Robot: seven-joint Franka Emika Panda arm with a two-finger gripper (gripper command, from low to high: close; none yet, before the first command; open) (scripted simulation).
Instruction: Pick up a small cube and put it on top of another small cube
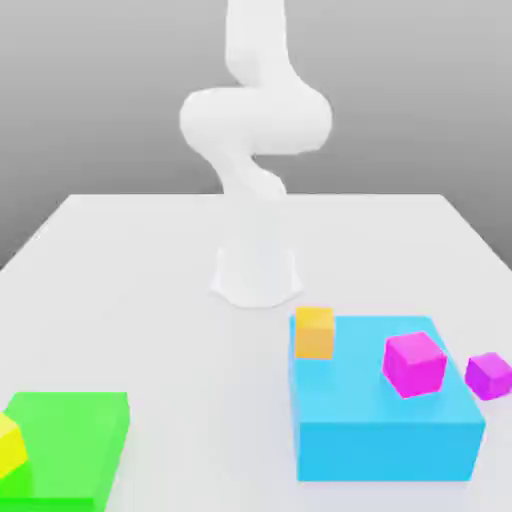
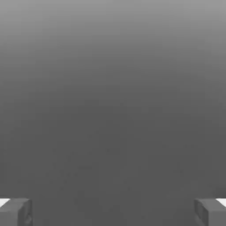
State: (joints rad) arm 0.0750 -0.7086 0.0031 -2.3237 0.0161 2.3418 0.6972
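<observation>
In the exterior view a small orange cube [image 1: 314, 332] sits at the far left corner of a large blue block [image 1: 385, 435]. A magenta cube [image 1: 414, 364] rests on the same block's top, towards the exterior view's right. A second, smaller magenta cube [image 1: 489, 375] lies just off the block's right side. The white arm [image 1: 255, 130] rises from its base [image 1: 256, 272] and folds upward, well away from the cubes. In the hand view my gripper [image 2: 113, 212] is open, its two grey fingertips [image 2: 15, 212] set wide apart with nothing between them, facing a plain grey background.
A large green block [image 1: 80, 440] stands at the exterior view's lower left, with a yellow cube [image 1: 10, 445] on its left edge. The white table [image 1: 150, 300] spreads between the two blocks and around the arm's base.
</observation>
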